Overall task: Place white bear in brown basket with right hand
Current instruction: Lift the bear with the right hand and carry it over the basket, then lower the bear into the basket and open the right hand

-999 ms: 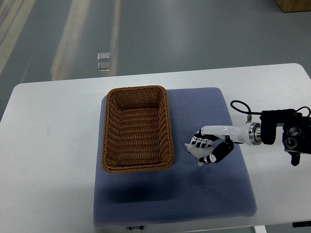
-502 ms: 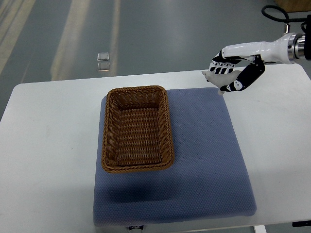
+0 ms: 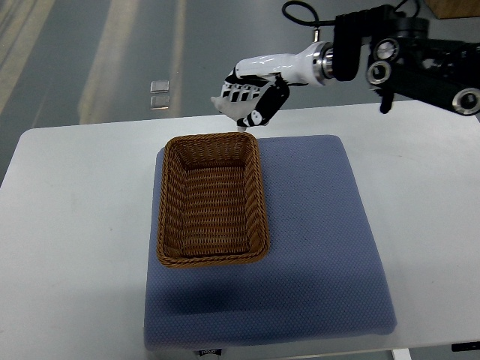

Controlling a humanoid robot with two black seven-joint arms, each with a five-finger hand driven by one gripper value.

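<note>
A grey floor with pale light streaks fills the background, and two small square plates (image 3: 159, 95) lie on it beyond the far edge of the white surface (image 3: 75, 210). On the surface rests a blue mat (image 3: 322, 247), and the brown basket (image 3: 212, 199) stands on the mat's left part, its long side running away from the camera; the woven floor inside holds nothing.

The right hand (image 3: 250, 96) reaches in from the picture's right edge on a white forearm joined to a black wrist unit (image 3: 405, 56) with a looping black cable (image 3: 300, 11). It hangs raised above the basket's far right corner. Its fingers (image 3: 244, 91), white with black segments, are clenched around the white bear (image 3: 231, 110), of which only a pale patch shows below and to the left of the knuckles, with a small tip poking down towards the basket rim. The bear is thus held in the air, wrapped by the fingers from above and by the thumb on the right side, not touching the basket.
</note>
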